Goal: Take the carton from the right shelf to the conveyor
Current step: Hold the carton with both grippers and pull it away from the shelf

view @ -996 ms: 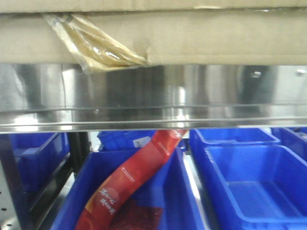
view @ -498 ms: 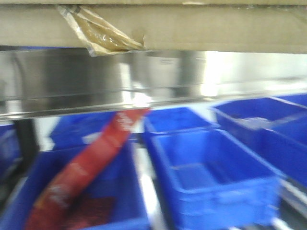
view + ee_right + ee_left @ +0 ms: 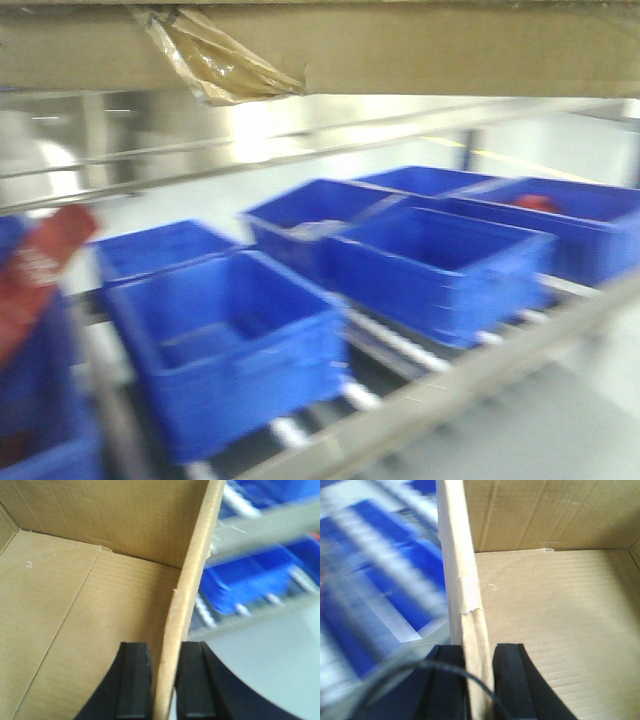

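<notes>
Blue plastic bins [image 3: 230, 340] sit in rows on the metal roller surface [image 3: 395, 345] below the brown cardboard carton [image 3: 420, 50]; a red packet [image 3: 40, 270] leans in the bin below its left end. The left gripper [image 3: 479, 680] straddles the carton's left wall, the right gripper [image 3: 164, 680] its right wall.

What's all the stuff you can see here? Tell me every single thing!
carton: one, brown cardboard, across the top of the front view, above the bins
tape: one torn strip, yellowish, hanging off the carton's front
bins: at least six, blue, in rows on the roller track; too blurry for an exact count
red packet: one, red, at the left edge, poking up from a bin
roller track: one, silver, under the bins
left claw: one, black, clamped on a side wall of the carton
right claw: one, black, clamped on a side wall of the carton
</notes>
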